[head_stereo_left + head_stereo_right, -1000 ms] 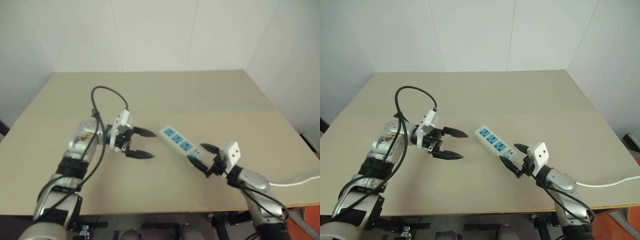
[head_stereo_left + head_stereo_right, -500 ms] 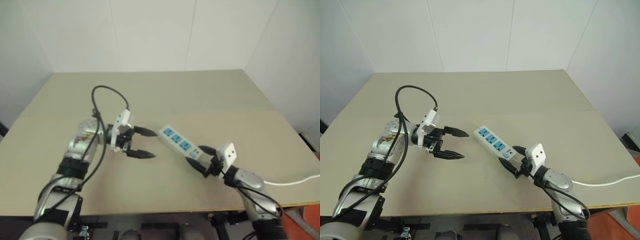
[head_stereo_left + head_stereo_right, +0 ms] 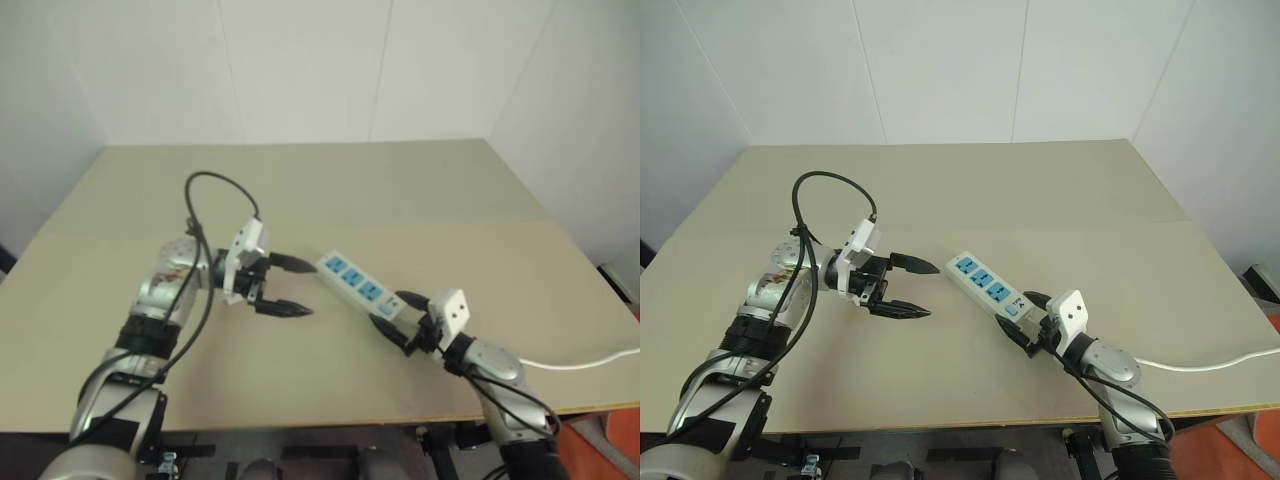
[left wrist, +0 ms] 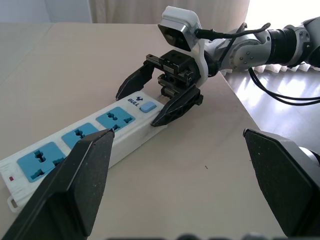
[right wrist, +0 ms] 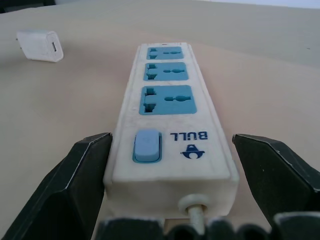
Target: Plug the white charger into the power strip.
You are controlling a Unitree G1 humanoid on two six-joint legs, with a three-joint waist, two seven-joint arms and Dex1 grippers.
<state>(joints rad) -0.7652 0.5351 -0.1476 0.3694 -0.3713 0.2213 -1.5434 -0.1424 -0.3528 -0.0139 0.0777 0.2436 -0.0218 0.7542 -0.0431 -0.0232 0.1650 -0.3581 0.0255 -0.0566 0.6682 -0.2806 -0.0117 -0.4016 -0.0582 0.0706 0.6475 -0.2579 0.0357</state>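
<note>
Beige table [image 3: 400,190] set against plain white panelled walls [image 3: 300,70]

power strip [image 4: 75,142], right gripper [image 4: 157,100] straddling its end

The left gripper [image 3: 292,286] hangs over the middle of the bench, fingers spread. The right gripper [image 3: 398,318] sits low near the front edge, fingers spread.

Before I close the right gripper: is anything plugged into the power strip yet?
No. All three blue sockets on the power strip are empty, and the white charger lies apart on the table.
</note>
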